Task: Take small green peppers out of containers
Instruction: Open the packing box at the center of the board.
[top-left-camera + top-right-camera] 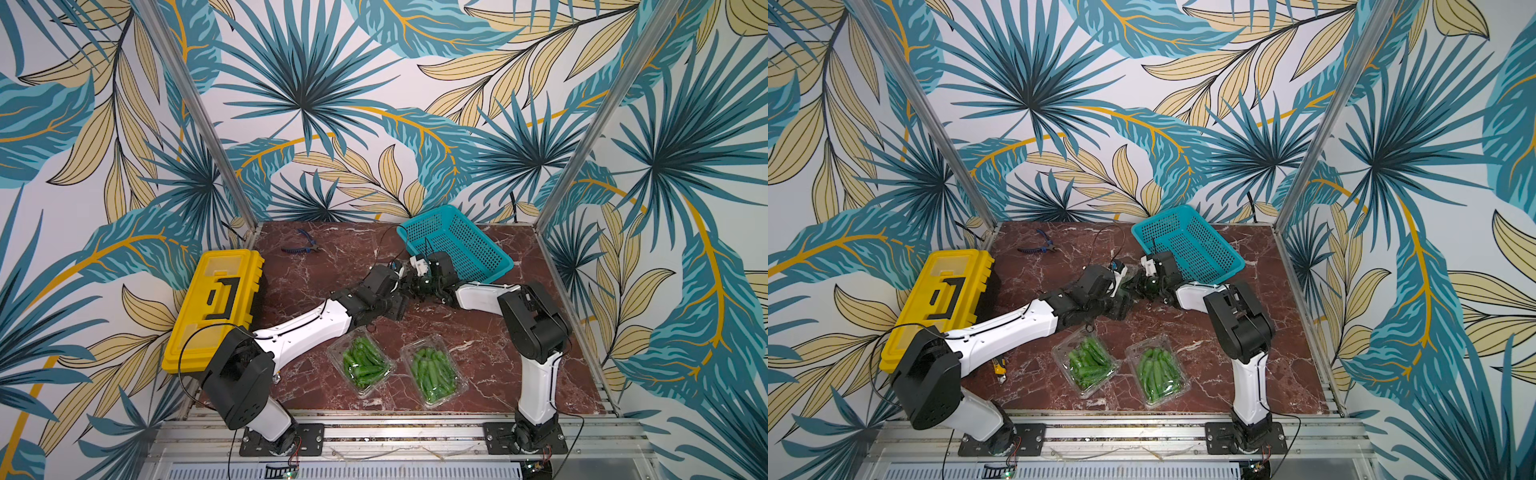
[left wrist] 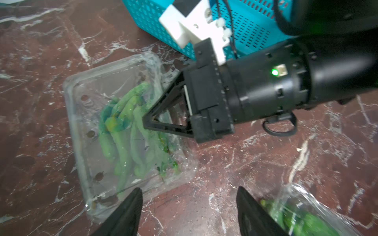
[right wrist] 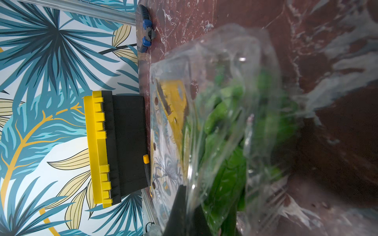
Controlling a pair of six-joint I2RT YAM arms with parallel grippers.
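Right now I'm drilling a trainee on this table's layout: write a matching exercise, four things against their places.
Things:
1 yellow toolbox
2 teal basket
3 pliers
4 two full containers

Places:
A far right corner
B near side, middle
C left edge
D far side, left of middle

Pairs: 1-C; 2-A; 3-D; 4-B

No readable text or numbers, no legible labels on containers (image 1: 365,392), toolbox (image 1: 216,307) or basket (image 1: 453,245)
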